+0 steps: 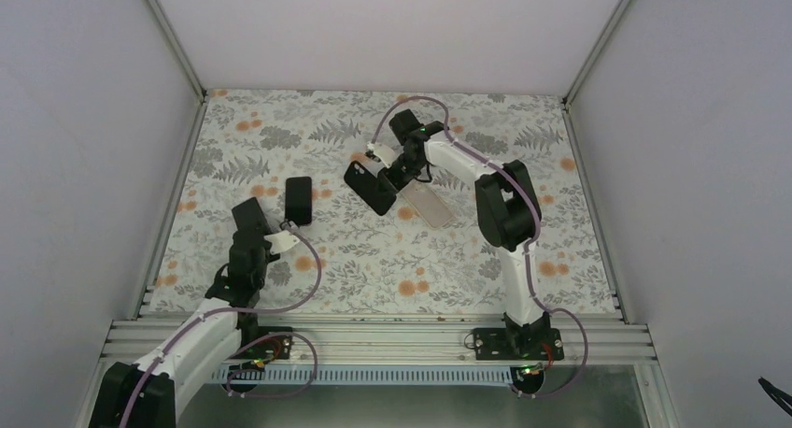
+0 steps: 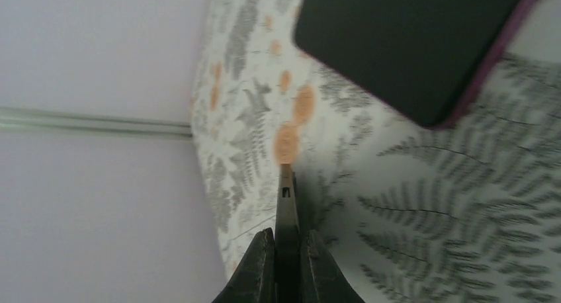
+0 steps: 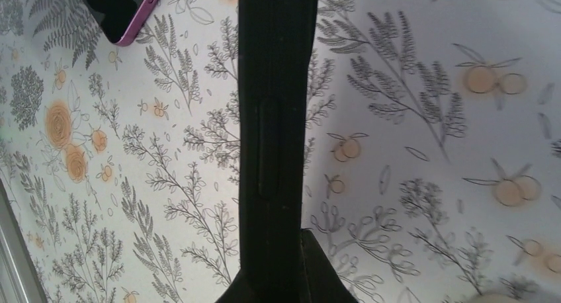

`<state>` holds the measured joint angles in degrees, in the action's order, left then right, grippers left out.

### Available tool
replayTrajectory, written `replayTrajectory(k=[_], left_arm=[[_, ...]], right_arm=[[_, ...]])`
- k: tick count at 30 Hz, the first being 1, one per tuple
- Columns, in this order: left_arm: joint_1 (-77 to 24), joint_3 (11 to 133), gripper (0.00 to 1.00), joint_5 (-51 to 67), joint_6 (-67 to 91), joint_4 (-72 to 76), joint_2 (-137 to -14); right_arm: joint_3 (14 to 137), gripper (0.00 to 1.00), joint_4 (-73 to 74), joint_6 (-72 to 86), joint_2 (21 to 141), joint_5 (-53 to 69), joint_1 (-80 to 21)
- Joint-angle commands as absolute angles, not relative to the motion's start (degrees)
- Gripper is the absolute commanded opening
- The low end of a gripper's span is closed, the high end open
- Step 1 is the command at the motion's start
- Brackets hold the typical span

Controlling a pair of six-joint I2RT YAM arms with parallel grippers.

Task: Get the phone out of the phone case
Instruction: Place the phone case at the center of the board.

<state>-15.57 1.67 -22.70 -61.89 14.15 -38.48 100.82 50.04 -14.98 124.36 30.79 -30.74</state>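
Observation:
A dark phone with a purple rim (image 1: 299, 199) lies flat on the floral mat. It shows at the upper right of the left wrist view (image 2: 410, 38) and the upper left of the right wrist view (image 3: 122, 8). My right gripper (image 1: 398, 171) is shut on a black phone case (image 1: 372, 189) and holds it on edge. In the right wrist view the case (image 3: 274, 85) is edge-on between the jaws of that gripper (image 3: 274, 250). My left gripper (image 1: 283, 234) sits just in front of the phone, shut on a thin dark flat piece between its tips (image 2: 286, 233).
A clear flat piece (image 1: 430, 205) lies on the mat just right of the black case. The floral mat (image 1: 560, 222) covers the table. White walls close it in at the left, back and right, and a metal rail (image 1: 374, 339) runs along the near edge.

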Motion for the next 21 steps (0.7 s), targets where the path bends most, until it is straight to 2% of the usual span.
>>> replayTrajectory(k=[1,4,8,11,13,14,16,18,19,21], left_arm=[[-15.37,5.33,0.02,-14.94,-58.94,4.05,-40.49],[-15.37,8.53,0.03,-9.88,-57.5,-5.1,-42.97],[-15.38,11.11,0.11,-5.44,-57.34,-14.02,-45.54],[-15.44,13.08,0.15,-3.27,-56.88,-19.92,-46.32],[-15.42,15.92,0.21,-1.7,-55.73,-24.51,-46.71],[-15.45,17.33,0.25,-1.08,-55.05,-26.55,-46.74],[-15.34,20.8,0.4,0.61,-54.01,-31.72,-46.55],[-15.32,25.02,0.65,3.29,-52.67,-37.04,-46.03],[-15.34,27.68,0.73,4.86,-51.81,-39.52,-45.7],[-15.24,34.06,0.82,8.35,-50.5,-45.44,-46.01]], right_arm=[[104.15,0.04,52.92,-16.43,125.78,30.26,-31.45],[104.08,0.04,55.42,-17.68,127.09,29.4,-31.39],[103.09,0.17,59.09,-20.42,128.01,27.98,-31.45],[101.75,0.32,60.03,-21.58,126.96,27.1,-31.44],[101.76,0.44,61.69,-22.76,126.16,27.2,-31.45],[101.76,0.51,62.68,-23.22,125.59,27.01,-31.39],[101.98,0.68,64.5,-24.34,124.01,25.08,-31.46],[101.97,0.82,65.73,-24.98,121.3,22.02,-31.46],[102.0,0.88,65.97,-25.16,119.75,20.3,-31.35],[102.21,0.99,66.29,-25.11,116.08,16.97,-31.25]])
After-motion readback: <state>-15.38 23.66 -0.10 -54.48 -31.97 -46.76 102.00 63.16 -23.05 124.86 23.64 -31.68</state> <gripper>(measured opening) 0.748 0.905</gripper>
